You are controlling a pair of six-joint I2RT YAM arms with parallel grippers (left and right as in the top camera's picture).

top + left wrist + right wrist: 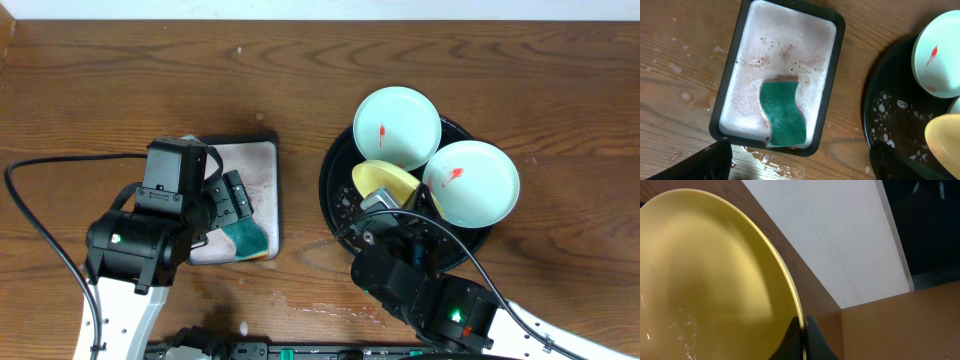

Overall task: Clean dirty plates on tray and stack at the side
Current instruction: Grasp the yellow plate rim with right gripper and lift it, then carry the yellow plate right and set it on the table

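Observation:
The black round tray [335,190] holds two mint-blue plates, one at the back [397,127] and one at the right [472,182], each with a red smear. My right gripper [803,330] is shut on the rim of the pale yellow plate [710,280] and holds it tilted on edge over the tray [385,183]. My left gripper [800,165] is open and empty, above the small tray [832,80]. A green sponge [783,113] lies in that tray's foam.
The small tray [272,190] sits left of the black tray, full of soapy foam. Water spots lie on the wood [785,157] in front of it. The black tray's floor [895,120] is flecked with foam.

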